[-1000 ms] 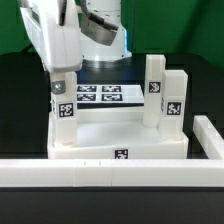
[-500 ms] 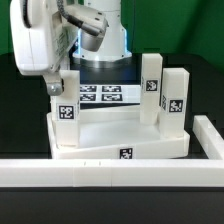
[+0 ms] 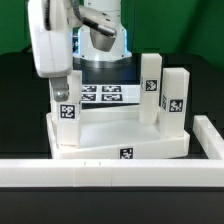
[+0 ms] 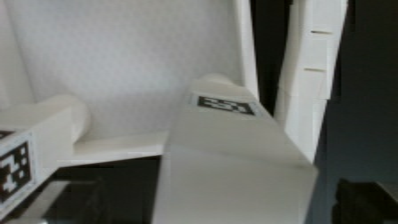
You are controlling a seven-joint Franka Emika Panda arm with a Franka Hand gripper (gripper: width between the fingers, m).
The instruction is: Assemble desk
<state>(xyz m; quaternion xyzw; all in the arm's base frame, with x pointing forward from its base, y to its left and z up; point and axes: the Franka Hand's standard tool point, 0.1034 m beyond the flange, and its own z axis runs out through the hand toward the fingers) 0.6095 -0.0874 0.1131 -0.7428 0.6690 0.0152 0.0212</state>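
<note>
The desk panel (image 3: pixel 110 135), white with a raised rim, lies in the middle of the table. Four white tag-marked legs stand upright in its corners: two at the exterior view's left (image 3: pixel 66 112) and two at its right (image 3: pixel 152 90) (image 3: pixel 175 98). My gripper (image 3: pixel 60 90) hangs straight over the front left leg, its fingers down either side of the leg's top. In the wrist view that leg (image 4: pixel 240 160) fills the middle, and the dark fingers (image 4: pixel 365 200) stand clear of its sides. The gripper (image 4: pixel 210 212) is open around the leg.
The marker board (image 3: pixel 100 95) lies flat behind the panel. A long white L-shaped rail (image 3: pixel 100 172) runs along the front and turns back at the exterior view's right (image 3: pixel 210 135). The robot's base stands behind the board.
The hand turned a little over the front left leg. Its jaws have let go of the leg, which stays upright in its corner.
</note>
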